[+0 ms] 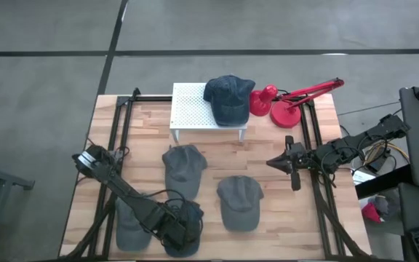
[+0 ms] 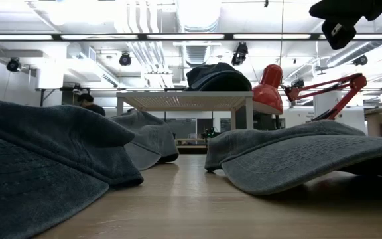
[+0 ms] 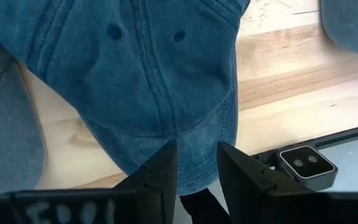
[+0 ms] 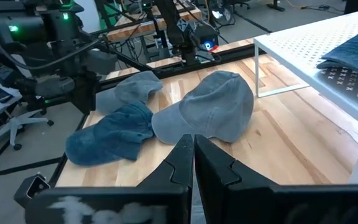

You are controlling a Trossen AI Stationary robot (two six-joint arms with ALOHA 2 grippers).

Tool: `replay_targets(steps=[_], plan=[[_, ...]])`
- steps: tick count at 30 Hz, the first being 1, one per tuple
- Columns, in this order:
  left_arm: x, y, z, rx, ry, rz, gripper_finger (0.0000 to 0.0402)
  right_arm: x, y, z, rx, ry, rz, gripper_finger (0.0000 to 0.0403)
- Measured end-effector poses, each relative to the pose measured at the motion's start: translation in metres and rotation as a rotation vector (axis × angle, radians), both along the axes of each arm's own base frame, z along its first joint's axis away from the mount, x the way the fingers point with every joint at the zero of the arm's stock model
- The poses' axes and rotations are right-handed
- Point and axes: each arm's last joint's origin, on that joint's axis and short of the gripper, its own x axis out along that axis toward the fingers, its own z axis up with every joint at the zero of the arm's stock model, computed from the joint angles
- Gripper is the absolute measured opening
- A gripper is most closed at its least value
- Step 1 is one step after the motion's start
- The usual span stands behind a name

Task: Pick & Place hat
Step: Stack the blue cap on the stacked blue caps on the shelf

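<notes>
Five hats (image 1: 184, 169); left gripper (image 3: 197, 180) part open above one brim, right gripper (image 4: 194, 155) pressed together.

Light wooden table (image 1: 268, 225), butcher-block planks, black frame rails along the left and right sides. On it: white perforated stand (image 1: 191, 109) at the back centre, red desk lamp (image 1: 286, 105) just right of it, base on the wood. Three grey caps flat on the surface: one centre (image 1: 183, 169), one centre-right (image 1: 239, 202), one front-left (image 1: 131, 224). Blue cap (image 1: 188, 231) at the front edge, beside the front-left grey one.
</notes>
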Motion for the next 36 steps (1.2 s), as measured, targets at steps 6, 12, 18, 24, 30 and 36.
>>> replay_targets(steps=[6,12,18,24,30,36], plan=[[-0.001,0.001,-0.001,0.006,0.004,0.000,0.0132,0.000,0.000,0.000,0.000,0.000,0.000,0.0013],[0.000,0.002,-0.003,0.005,0.009,0.025,0.0209,0.000,0.000,0.000,-0.002,0.000,0.000,0.0013],[0.001,0.006,-0.007,0.015,0.018,0.030,0.0264,0.000,0.000,0.000,-0.003,0.000,0.000,0.0013],[0.002,0.013,-0.033,0.006,0.031,0.045,0.0277,0.000,0.000,0.000,-0.003,0.000,0.000,0.0013],[0.004,0.021,-0.069,-0.052,0.014,0.070,0.0273,0.000,0.000,0.000,-0.002,0.000,0.000,0.0013],[-0.005,0.029,-0.093,-0.120,0.080,0.107,0.0270,0.000,0.000,0.000,0.000,0.000,-0.001,0.0013]])
